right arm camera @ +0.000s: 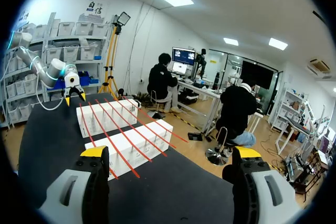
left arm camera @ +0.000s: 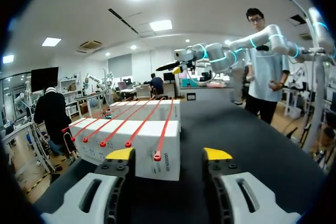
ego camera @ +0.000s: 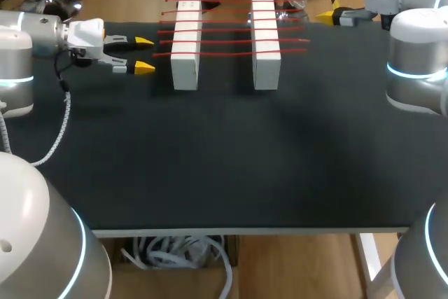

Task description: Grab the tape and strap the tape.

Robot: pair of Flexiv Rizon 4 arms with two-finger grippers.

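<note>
In the head view, six lengths of red tape (ego camera: 225,40) are lying side by side across two white blocks (ego camera: 186,47) at the far part of the black table (ego camera: 210,173), bridging the gap between them. The left gripper (ego camera: 143,54) is hovering just beside the tape's left ends, apart from them, with its fingers spread and nothing between them. The right gripper (ego camera: 326,14) is hanging past the far right corner of the blocks, well apart from the tape. From here I cannot tell how its fingers stand.

In the left wrist view, the left gripper (left arm camera: 168,156) is pointing along the tape (left arm camera: 163,129). Its yellow tips are standing wide apart, and the near block is sitting just ahead of them. The red ends are poking over that block's edge, and neither finger is touching them.

In the right wrist view, the right gripper (right arm camera: 170,153) is showing widely spread fingers and holding nothing. The blocks and the tape (right arm camera: 113,140) are lying ahead of it and off to one side, and the other arm's gripper is hanging beyond them.

Judging by this, the task is only beginning. No tape is being held, every length is lying loose across the blocks, and both the grabbing and the strapping are yet to come. The left arm seems the better placed to go first.
</note>
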